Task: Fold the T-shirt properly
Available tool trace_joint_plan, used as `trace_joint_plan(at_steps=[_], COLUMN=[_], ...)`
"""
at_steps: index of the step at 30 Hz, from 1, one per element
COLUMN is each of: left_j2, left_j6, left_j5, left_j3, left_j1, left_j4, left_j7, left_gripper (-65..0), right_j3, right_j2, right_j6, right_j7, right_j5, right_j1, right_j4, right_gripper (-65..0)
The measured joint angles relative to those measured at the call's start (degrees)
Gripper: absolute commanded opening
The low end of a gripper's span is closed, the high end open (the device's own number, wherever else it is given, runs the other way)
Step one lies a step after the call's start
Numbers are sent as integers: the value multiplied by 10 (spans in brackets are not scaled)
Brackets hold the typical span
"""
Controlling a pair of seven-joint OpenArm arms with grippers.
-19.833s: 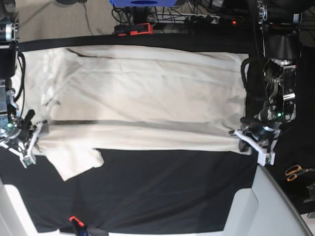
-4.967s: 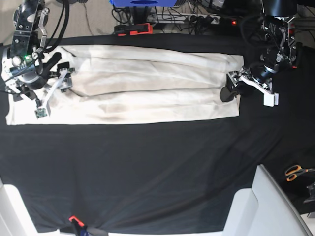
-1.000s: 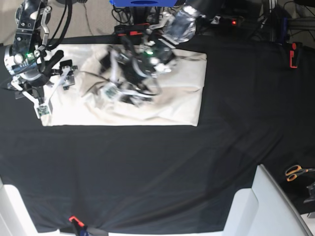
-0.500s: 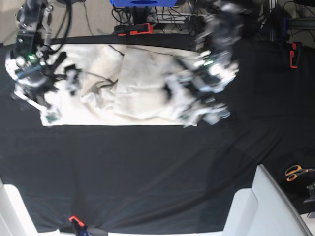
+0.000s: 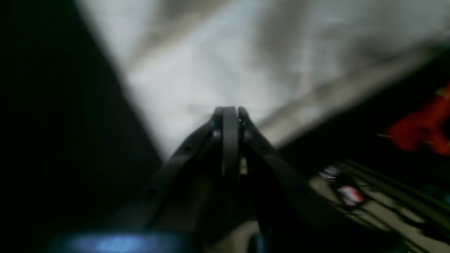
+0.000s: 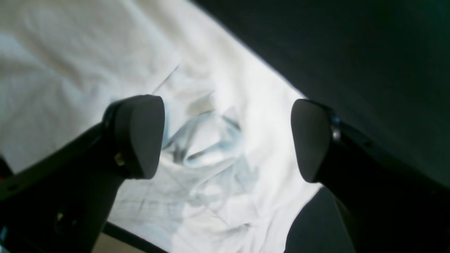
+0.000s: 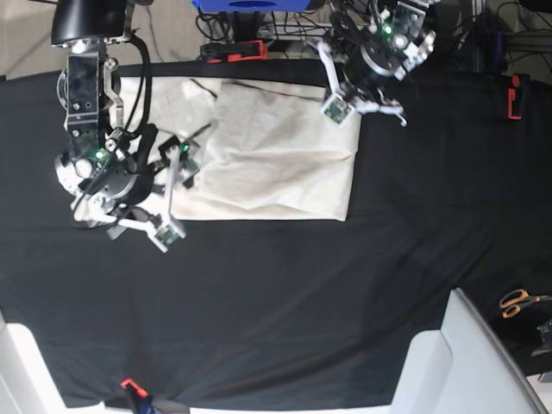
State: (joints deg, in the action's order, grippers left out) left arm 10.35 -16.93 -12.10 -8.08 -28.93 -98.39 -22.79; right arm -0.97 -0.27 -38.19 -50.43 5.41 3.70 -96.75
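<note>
Now the T-shirt (image 7: 276, 164) lies as a compact pale rectangle in the upper middle of the base view, on the black cloth (image 7: 285, 302) that covers the tabletop. Half a second ago the left pincer (image 7: 338, 102) was a blur over the shirt's right end; it now sits at the upper right corner of the garment, near the top of the frame. In the left wrist view its 2 fingers (image 5: 230, 119) are pressed flat together with no fabric seen between them, and the pale cloth shows blurred beyond them. So it seems to have just closed, low down at the corner of the cloth.

The right pincer (image 7: 172, 194) stands wide at the left end of the shirt, low over the bunched, wrinkled part; the right wrist view shows both pads (image 6: 139, 135) well apart with crumpled fabric between them and nothing gripped.

My reading: 1 crosswise fold is laid, since the right edge looks straight and doubled. The left end stays rumpled, so smoothing or folding that side probably comes next. Orange scissors (image 7: 516, 302) lie far off at the lower right, out of the way.
</note>
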Motion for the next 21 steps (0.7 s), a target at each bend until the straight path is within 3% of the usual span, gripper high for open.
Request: trace_joint_plan(at_steps=[7,13,18,21], left_j2=[0,-5,-13,-14], left_j6=[3,3,3,2], left_j5=[-1,-1,-8,-8], left_j3=[2,0,2,3], left_j1=[4,7,5,5], left_j4=[2,-20,-20,-20], left_j7=[11,12,10,12], left_gripper=[-650,-650,-650,-650], right_j3=[-1,1,1,1], right_j2=[-28,-39,-40,-40], right_j6=[-21,-17,-17,-17], right_j7=[10,18,29,29], right_j5=[-6,0,0,0], right_j1=[-19,-51,-69,-75], right_j4=[63,118,168,188], right_gripper=[-135,-141,-287,-327])
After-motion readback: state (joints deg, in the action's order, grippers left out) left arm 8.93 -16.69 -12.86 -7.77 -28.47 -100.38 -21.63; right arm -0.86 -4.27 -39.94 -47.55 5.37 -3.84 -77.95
